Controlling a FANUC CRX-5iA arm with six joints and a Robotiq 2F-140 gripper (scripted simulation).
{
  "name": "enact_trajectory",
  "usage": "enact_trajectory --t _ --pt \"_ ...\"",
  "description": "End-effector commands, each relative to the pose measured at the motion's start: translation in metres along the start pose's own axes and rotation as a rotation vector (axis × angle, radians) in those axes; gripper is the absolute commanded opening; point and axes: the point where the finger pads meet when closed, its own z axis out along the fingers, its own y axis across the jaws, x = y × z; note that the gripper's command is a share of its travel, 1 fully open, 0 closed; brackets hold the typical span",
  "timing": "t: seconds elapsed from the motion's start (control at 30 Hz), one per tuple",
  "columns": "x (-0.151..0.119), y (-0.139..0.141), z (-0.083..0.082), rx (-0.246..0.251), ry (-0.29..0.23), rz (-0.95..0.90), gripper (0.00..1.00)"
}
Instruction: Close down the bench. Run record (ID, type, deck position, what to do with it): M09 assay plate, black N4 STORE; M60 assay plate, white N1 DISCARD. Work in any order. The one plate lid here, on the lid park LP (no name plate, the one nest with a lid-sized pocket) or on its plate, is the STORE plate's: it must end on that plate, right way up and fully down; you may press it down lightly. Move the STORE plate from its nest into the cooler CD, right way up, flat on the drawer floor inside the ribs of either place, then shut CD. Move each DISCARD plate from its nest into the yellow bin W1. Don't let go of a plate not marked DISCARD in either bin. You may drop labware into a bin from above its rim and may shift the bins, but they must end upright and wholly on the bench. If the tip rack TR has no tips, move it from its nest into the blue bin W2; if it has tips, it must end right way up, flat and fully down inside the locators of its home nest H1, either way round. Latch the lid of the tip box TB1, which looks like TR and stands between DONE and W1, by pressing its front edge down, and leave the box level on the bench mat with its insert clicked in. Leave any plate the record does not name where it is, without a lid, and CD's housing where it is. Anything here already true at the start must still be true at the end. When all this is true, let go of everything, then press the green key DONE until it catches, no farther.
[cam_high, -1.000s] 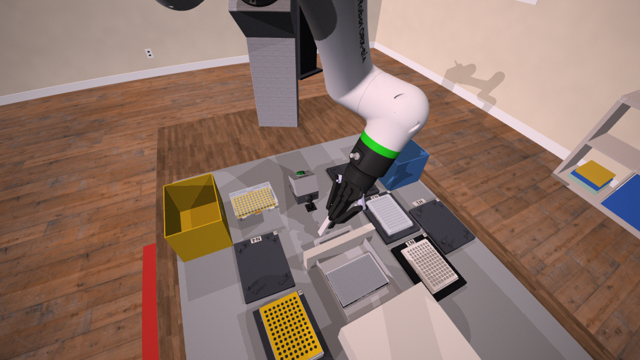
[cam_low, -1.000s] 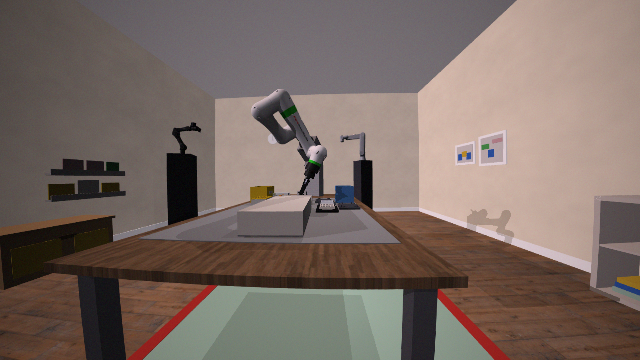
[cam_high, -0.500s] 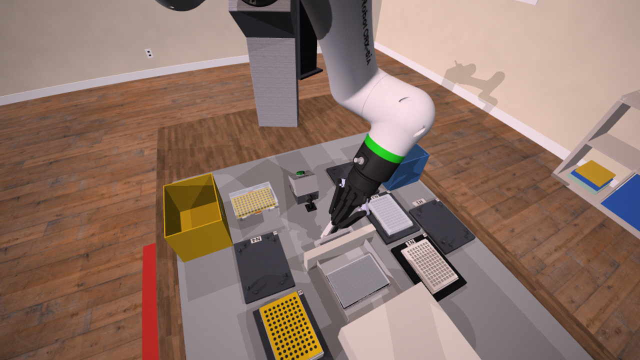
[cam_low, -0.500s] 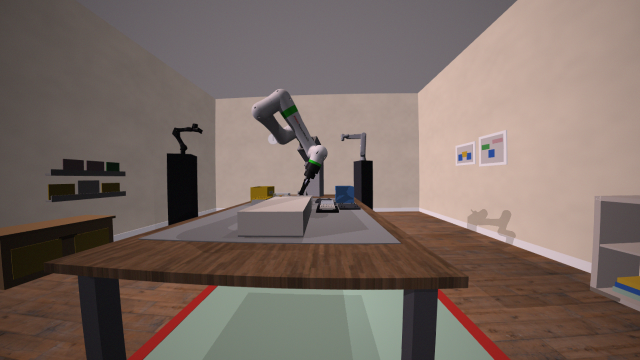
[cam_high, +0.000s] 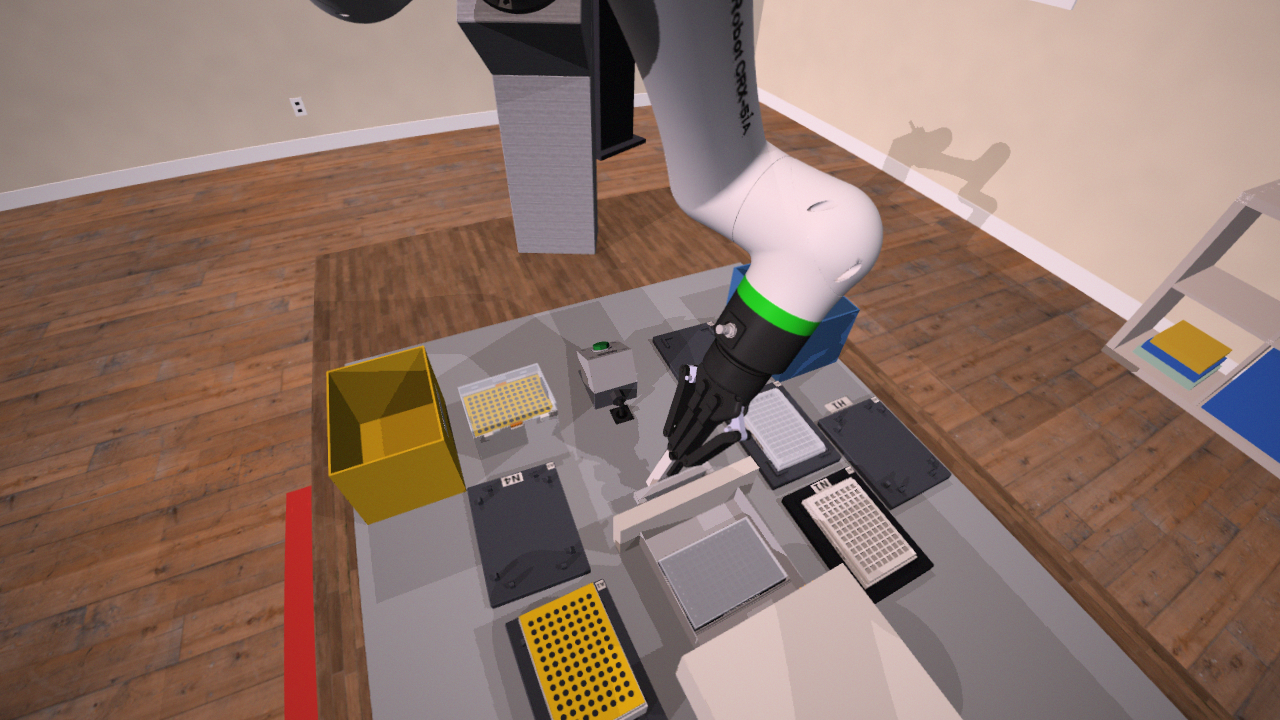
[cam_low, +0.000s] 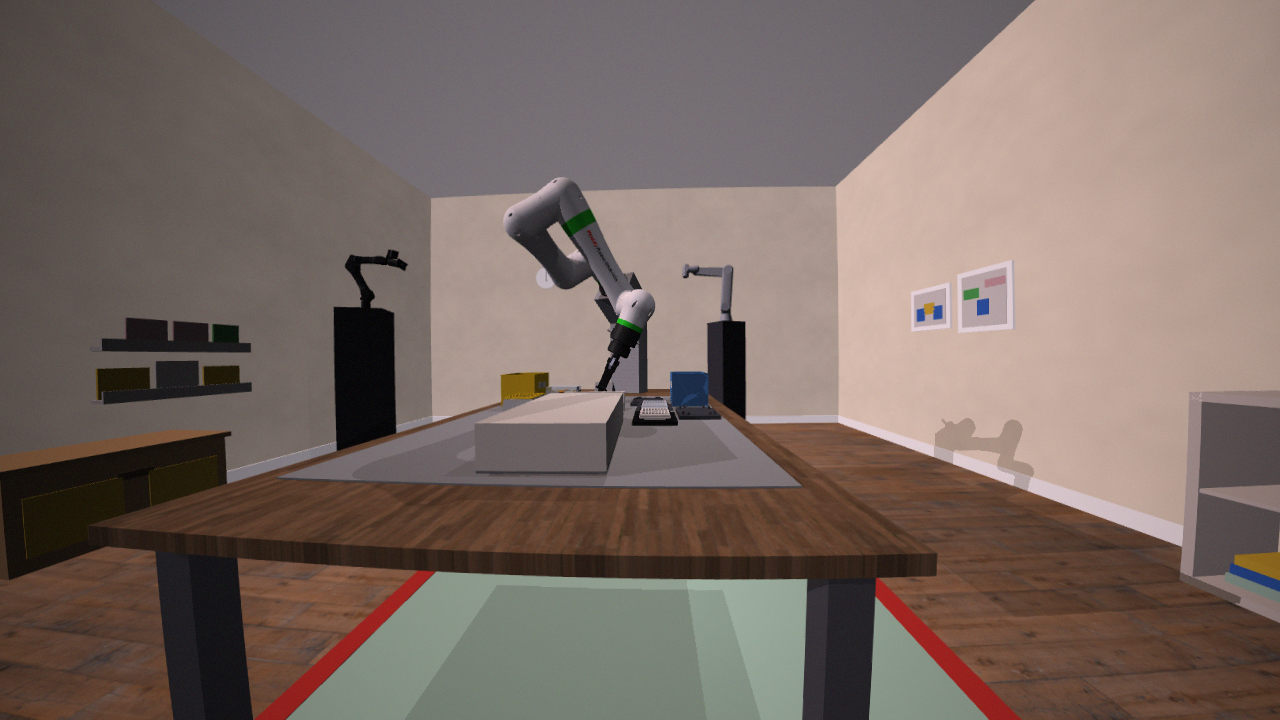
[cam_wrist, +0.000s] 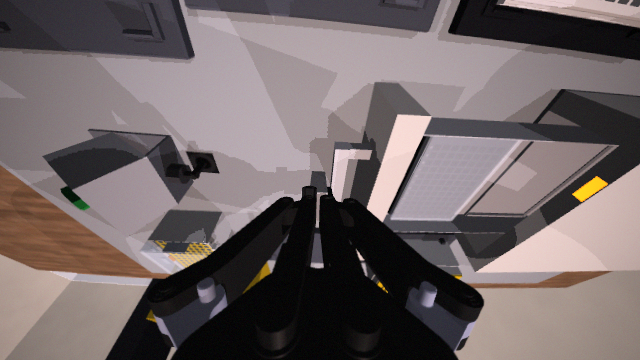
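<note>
My gripper (cam_high: 664, 467) is shut and empty, its fingertips just behind the handle (cam_high: 673, 484) on the front panel of the cooler drawer (cam_high: 707, 555). The drawer is pulled out of the cooler housing (cam_high: 805, 653). A lidded plate (cam_high: 723, 573) lies flat in it. In the wrist view my fingertips (cam_wrist: 315, 192) stand close to the handle (cam_wrist: 345, 165), with the lidded plate (cam_wrist: 450, 175) beyond. Nest N4 (cam_high: 528, 532) is empty. The white plate (cam_high: 859, 530) sits on N1. The yellow tip rack (cam_high: 581, 658) is in its nest at the front.
The yellow bin (cam_high: 389, 429) is at the left, the blue bin (cam_high: 827, 335) behind my wrist. The tip box (cam_high: 505, 407) and the green key's box (cam_high: 605, 367) stand between them. Another white plate (cam_high: 783, 428) sits on a nest beside the empty H1 nest (cam_high: 881, 452).
</note>
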Motion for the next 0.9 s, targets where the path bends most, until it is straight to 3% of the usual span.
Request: enact_trajectory --t 0.0,0.87 --pt "0.0 0.006 0.0 0.0 0.0 0.0 0.0" --pt "0.0 0.032 0.0 0.0 0.0 0.0 0.0"
